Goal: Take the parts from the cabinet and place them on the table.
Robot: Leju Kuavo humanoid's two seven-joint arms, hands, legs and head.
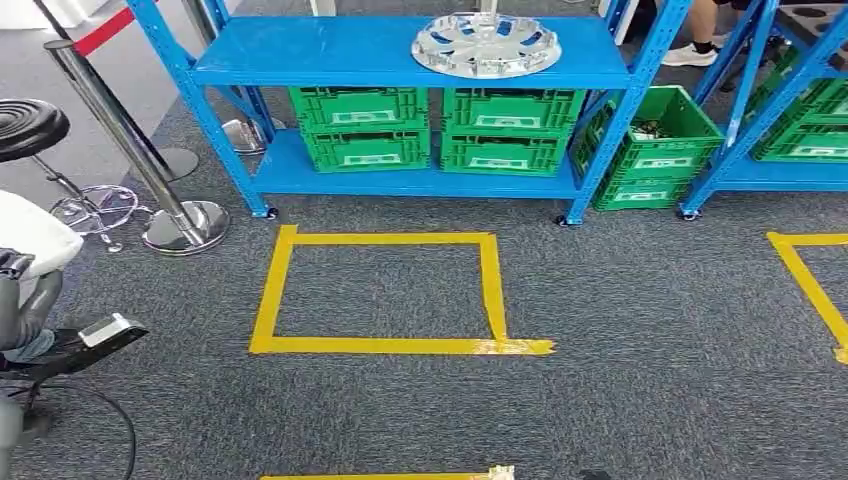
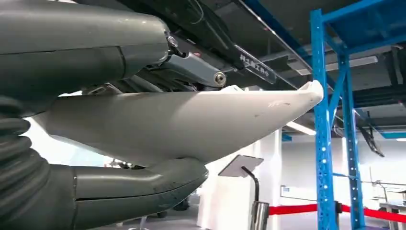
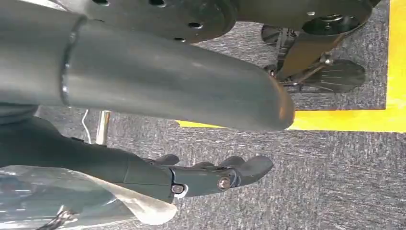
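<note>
**Entry: white part in left hand, table out of sight, drop and collision risks**

**Left hand** [image 2: 86, 48]: closed round a white part [image 2: 191, 124], thumb under it and fingers over it. The part was long, curved and smooth, and much of it ran out past the grip toward its tip.

**Right hand** [image 3: 206, 175]: hung low over the carpet, fingers lightly curled. Clear film [image 3: 57, 201] lay against its wrist side. Whether the hand held that film cannot be told.

**Rack** [image 1: 300, 50]: blue, straight ahead in the head view. A silver hubcap [image 1: 487, 44] sat toward the right end of its top shelf, and green crates [image 1: 360, 125] stood on the middle and right of the lower shelf.

**Floor:** a yellow tape square [image 1: 385, 345] lay before the rack. A stanchion [image 1: 130, 150] and a stool [image 1: 25, 125] stood to the left.

**Risks, as judged:**
- Slip: the smooth part was held near one end, so its free length would likely lever it out of the grip during a turn or step.
- Strike: the jutting tip could catch the stanchion, the stool or a rack post on the left side.
- Misplacement: no table was seen, so setting down would need a turn made without sight of the target.
- Film could snag the right hand's fingers.
</note>
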